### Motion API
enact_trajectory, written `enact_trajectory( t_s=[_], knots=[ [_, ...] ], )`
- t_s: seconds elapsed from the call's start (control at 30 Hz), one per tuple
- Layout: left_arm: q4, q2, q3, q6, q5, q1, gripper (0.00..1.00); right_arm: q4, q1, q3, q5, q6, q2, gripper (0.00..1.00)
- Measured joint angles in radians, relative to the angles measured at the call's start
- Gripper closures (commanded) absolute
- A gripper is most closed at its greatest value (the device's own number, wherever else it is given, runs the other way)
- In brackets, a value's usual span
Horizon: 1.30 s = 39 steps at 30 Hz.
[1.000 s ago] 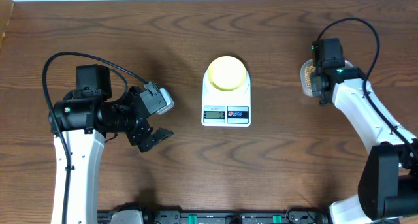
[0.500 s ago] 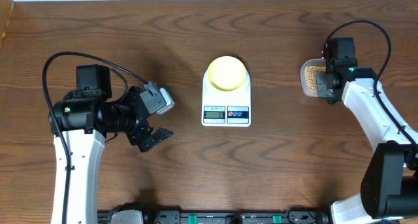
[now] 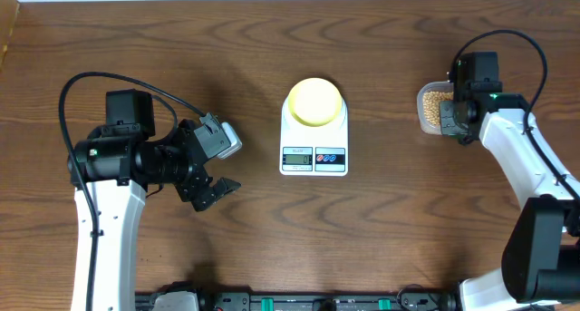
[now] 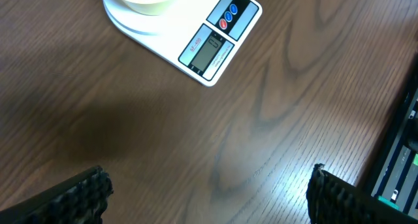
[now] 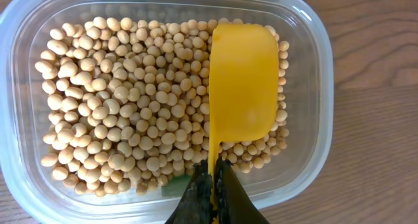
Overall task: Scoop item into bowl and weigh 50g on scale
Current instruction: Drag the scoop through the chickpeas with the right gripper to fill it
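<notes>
A clear plastic tub (image 5: 320, 87) is seen resting on the wooden worktop (image 5: 382, 119), its floor covered with small tan beans (image 5: 130, 113). A yellow scoop (image 5: 243, 87) is held by its thin handle, which is pinched between the closed fingers of the right gripper (image 5: 214, 185) at the tub's near rim. The scoop's cup is laid over the beans in the tub's right half, reaching towards the far wall.

Standing at the middle of the table (image 3: 181, 57) — scale (image 3: 314, 139), carrying the bowl (image 3: 314, 102) on its far end. Lying well to its right — plastic tub (image 5: 307, 28), holding the soybeans (image 5: 124, 100), scoop (image 5: 241, 87) resting on them inside.
</notes>
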Motion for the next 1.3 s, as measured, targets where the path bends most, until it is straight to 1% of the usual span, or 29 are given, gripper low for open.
enact_trajectory(
  t_s=[0.27,0.83,1.1,1.3],
  knots=[
    [0.000,0.000,0.000,0.000,0.000,0.000,0.02,-0.016,-0.040,0.002,-0.069,-0.013,0.005,0.99],
    [0.000,0.000,0.000,0.000,0.000,0.000,0.02,-0.053,-0.056,0.021,-0.142,-0.013,0.033,0.99],
    [0.000,0.000,0.000,0.000,0.000,0.000,0.02,-0.066,-0.068,0.026,-0.185,0.028,0.037,0.99],
    [0.000,0.000,0.000,0.000,0.000,0.000,0.02,-0.079,-0.108,0.034,-0.274,0.058,0.037,0.99]
  ],
)
